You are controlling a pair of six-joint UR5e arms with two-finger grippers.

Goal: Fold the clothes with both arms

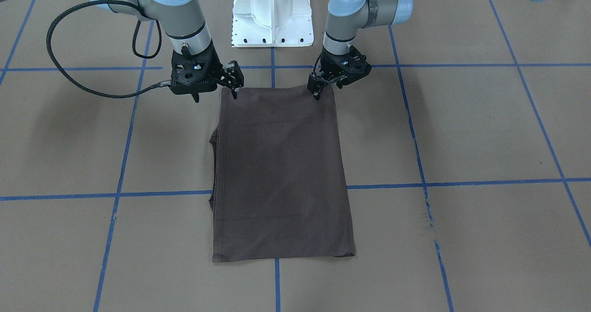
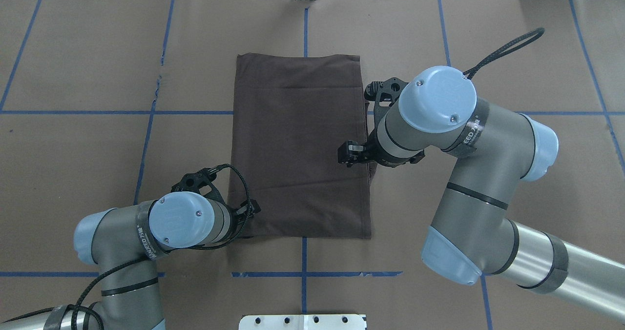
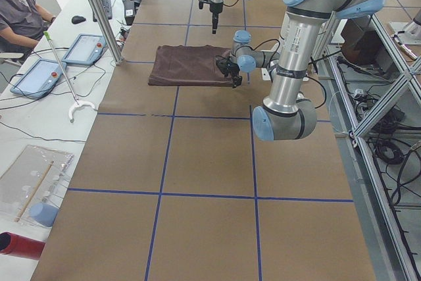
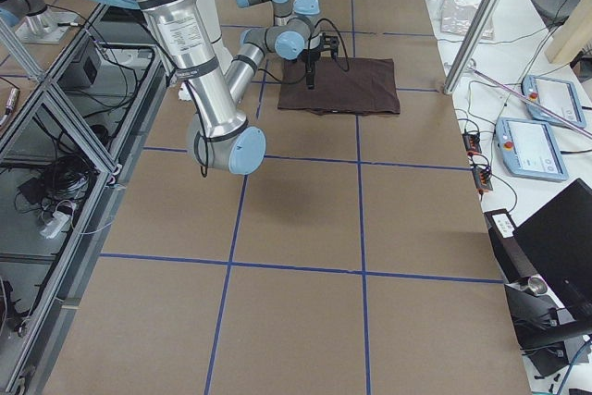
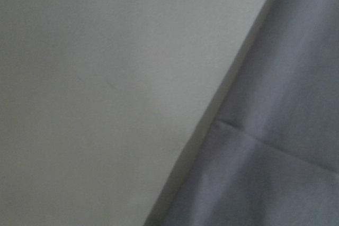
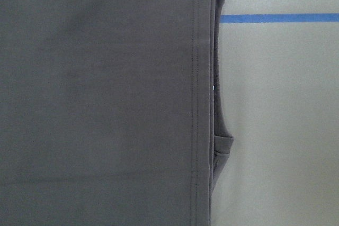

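You are looking at a table (image 1: 461, 132) covered in brown paper, with blue tape lines (image 1: 117, 183) dividing it into squares. The white base (image 1: 272, 21) is standing at the robot's edge of it.

The T-shirt (image 1: 277, 173) is lying flat in the middle of the table, folded into a long rectangle. Its short edges are facing the robot and the operators' side. No collar or lettering is showing. Along its long edge on the robot's right, folded-under cloth is peeking out slightly. The right wrist view is looking straight down on that edge and its line of stitching.

The left arm (image 2: 122, 232) is reaching low to the shirt's near corner on the robot's left. The left gripper (image 1: 316, 90) is pointing down with its tips at that corner. You cannot tell whether they are touching the cloth, but the fingers are spread. The left wrist view is showing only blurred cloth edge and paper, very close.

The right arm (image 2: 478, 139) is holding the right gripper (image 1: 234, 87) raised above the shirt, over its side on the robot's right. It is carrying nothing. Its fingers are spread too.

Beyond the table, a person (image 3: 16, 11) is sitting at a white bench with tablets (image 3: 36, 77) lying on it.
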